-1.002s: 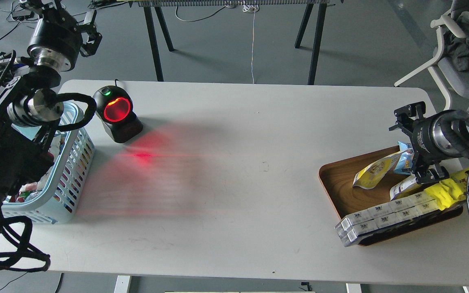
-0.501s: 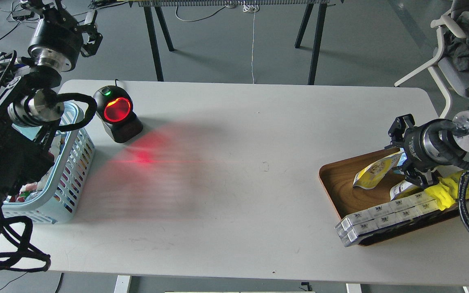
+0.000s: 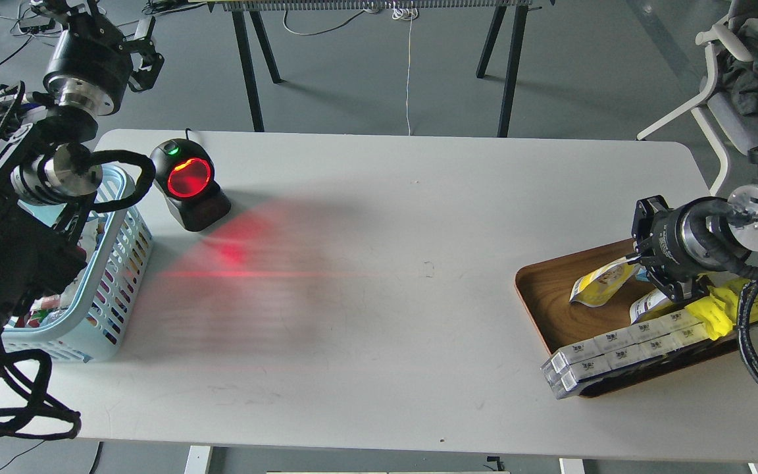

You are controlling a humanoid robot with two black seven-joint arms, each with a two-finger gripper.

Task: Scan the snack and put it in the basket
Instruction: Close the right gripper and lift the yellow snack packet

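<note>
Currently, the right gripper (image 3: pixel 656 253) is being held low over the far part of the brown wooden tray (image 3: pixel 550 289), right at the upper end of the snack pouch (image 3: pixel 597 284); its 2 fingers are seen dark and nearly end-on, so how far they are apart, and whether the pouch is being touched or gripped, cannot be told. The pouch is being shown lying tilted on the tray, its yellow front turned toward the table's middle. Just beside it, a bright yellow packet (image 3: pixel 714 309) and a row of pale boxes (image 3: pixel 622 349) are being carried by the same tray, the boxes overhanging its near rim. At the far left of the white table (image 3: pixel 385 230), a black barcode scanner (image 3: pixel 188 181) is being lit red, and a red glow is being cast across the tabletop. The light blue basket (image 3: pixel 122 263) is being seen at the table's left edge, well apart from the tray and partly hidden by the left arm. The left gripper (image 3: pixel 139 46) is being held high beyond the table's far left corner with nothing seen in it; its opening cannot be told.
</note>
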